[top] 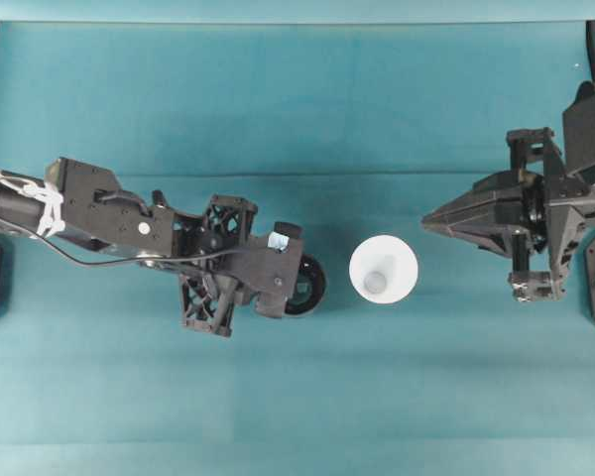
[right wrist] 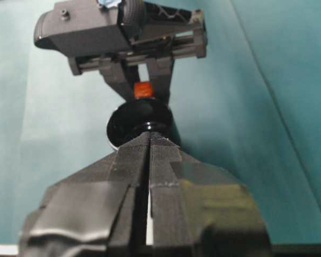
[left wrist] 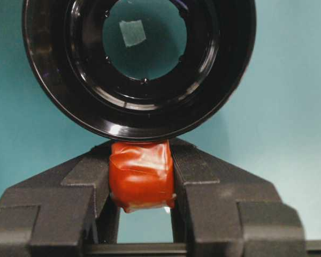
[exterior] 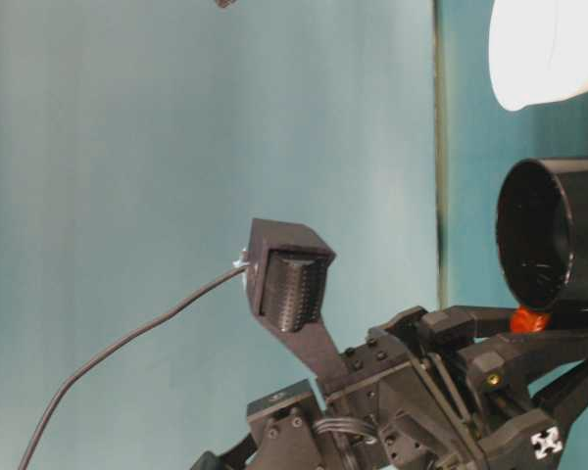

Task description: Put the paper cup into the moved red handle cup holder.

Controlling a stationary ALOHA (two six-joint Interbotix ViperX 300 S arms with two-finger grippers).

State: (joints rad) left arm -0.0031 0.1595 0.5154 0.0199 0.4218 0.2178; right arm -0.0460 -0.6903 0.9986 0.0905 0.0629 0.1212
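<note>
1. Four views, starting overhead: the left end effector reaches in from the left over the teal bench, and the red handle cup holder pokes out at its tip as a glossy black ring. The paper cup stands just right of it, close but not touching, mouth up so you look down on its greyish base. The right end effector sits further right, well clear of the cup, fingers pressed together into a point aimed at it.

2. Table-level view: the holder stands upright with its open mouth facing up. Its red-orange handle nub is tucked into the left end effector. The white cup is beside it, with a gap between them.

3. Left wrist cam: the left end effector is pinching the red handle between both fingers. The black holder sits right past it, and you can see teal bench through its open bottom.

4. Right wrist cam: the right end effector is closed, fingers meeting at the tips. Past it is the holder with the orange nub clamped by the left end effector.
</note>
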